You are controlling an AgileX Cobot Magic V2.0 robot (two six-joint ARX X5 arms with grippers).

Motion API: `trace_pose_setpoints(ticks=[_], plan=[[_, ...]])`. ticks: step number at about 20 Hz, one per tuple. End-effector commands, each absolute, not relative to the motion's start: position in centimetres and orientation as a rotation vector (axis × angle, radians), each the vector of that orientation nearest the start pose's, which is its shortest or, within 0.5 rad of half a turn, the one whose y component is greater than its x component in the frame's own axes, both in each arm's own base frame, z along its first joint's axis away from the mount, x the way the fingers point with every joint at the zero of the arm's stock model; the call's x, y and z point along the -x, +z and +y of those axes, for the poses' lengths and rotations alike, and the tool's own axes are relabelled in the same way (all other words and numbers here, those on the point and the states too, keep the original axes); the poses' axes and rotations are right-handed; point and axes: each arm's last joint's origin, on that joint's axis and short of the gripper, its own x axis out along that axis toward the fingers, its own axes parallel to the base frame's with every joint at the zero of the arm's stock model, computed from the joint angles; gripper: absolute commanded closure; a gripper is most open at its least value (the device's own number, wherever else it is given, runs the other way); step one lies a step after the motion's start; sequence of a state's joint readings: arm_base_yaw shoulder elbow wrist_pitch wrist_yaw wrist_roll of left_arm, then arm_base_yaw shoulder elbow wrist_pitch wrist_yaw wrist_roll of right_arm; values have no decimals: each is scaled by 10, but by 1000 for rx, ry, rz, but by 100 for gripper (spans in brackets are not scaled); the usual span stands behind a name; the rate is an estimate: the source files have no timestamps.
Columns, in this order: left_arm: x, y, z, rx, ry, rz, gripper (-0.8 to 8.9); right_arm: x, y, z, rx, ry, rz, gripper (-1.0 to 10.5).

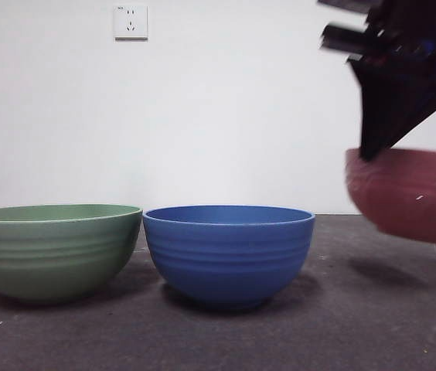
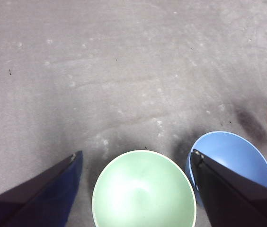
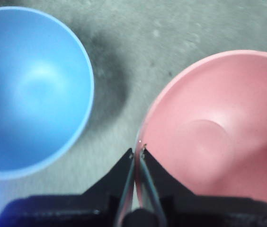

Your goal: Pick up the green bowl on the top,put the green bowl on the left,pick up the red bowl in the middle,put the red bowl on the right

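Note:
The green bowl (image 1: 54,249) stands on the table at the left, upright and empty; the left wrist view looks down into the green bowl (image 2: 144,191). High above it my left gripper (image 2: 136,158) is open, holding nothing. The red bowl (image 1: 411,193) hangs in the air at the right, clear of the table with its shadow below. My right gripper (image 1: 371,151) is shut on its near rim, and the right wrist view shows the jaws pinching the rim of the red bowl (image 3: 218,132).
A blue bowl (image 1: 228,253) stands in the middle, close beside the green one; the blue bowl (image 3: 31,90) lies just left of the held bowl. A wall socket (image 1: 131,21) is on the back wall. Grey table (image 1: 372,325) stretches under the red bowl.

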State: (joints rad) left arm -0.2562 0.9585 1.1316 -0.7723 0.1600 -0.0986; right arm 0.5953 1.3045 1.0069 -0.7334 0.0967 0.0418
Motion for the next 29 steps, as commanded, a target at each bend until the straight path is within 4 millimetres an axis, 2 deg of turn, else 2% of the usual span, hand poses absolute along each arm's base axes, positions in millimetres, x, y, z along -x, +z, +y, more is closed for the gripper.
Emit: trace_pose_setpoints(ticks=[1,5,8,9,12,15,17,21,22,24,25,27,29], plan=[[-173,366,-50,70,-373,620,436,-219,249,146,311,461,1002,955],[-173,366,-50,70,-372,620,436,-230,231,154,317,472,1047,949],[-173,366,-50,70,-372,619,436,-231,228,155,320,471,1059,939],[-173,366,-50,70,-372,618,436,-231,228,155,320,471,1059,917],[-173,366,-50,70,-372,618,436,-231,228,155,319,470,1060,753],[-173,366,-50,70,-372,618,436,-233,231,156,308,475,1026,752],[-173,366,-50,70,-372,618,436,-231,243,155,279,481,958,755],[-173,367,-50,64,-374,604,442,-210,292,140,201,498,721,762],[-174,368,-51,45,-382,594,476,-202,306,134,180,490,653,791],[-174,367,-51,-6,-397,585,781,-185,331,118,154,466,515,968],[-174,367,-51,-12,-398,585,816,-176,341,111,145,447,457,963],[-172,364,-50,-16,-400,572,822,-160,351,97,122,405,350,963],[-165,352,-48,-14,-402,520,822,-143,344,85,122,398,234,963]])
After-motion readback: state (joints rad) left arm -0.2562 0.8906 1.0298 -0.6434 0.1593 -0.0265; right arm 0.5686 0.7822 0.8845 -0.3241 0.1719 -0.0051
